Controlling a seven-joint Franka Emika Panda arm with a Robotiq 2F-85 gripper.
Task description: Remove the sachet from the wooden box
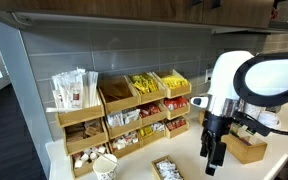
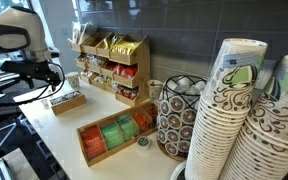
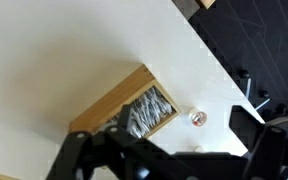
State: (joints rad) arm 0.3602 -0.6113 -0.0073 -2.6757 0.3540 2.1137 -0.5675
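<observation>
The wooden box (image 3: 112,104) is a low light-wood tray full of grey-white sachets (image 3: 149,110), seen in the wrist view just up and left of my fingers. It also shows in both exterior views (image 1: 166,171) (image 2: 68,101), with sachets inside it. My gripper (image 3: 182,126) is open and empty, and hangs above the white counter beside the box, not over it. In an exterior view the gripper (image 1: 215,162) points down, to the right of the box. In an exterior view the gripper (image 2: 52,77) hovers above the counter beside the box.
A small round creamer cup (image 3: 197,118) lies on the counter between my fingers, near the counter edge. A tiered wooden rack (image 1: 124,115) stands by the wall. Another wooden box (image 1: 250,150) sits behind the gripper. A long tray (image 2: 114,137), wire basket (image 2: 176,125) and stacked cups (image 2: 224,120) stand further along.
</observation>
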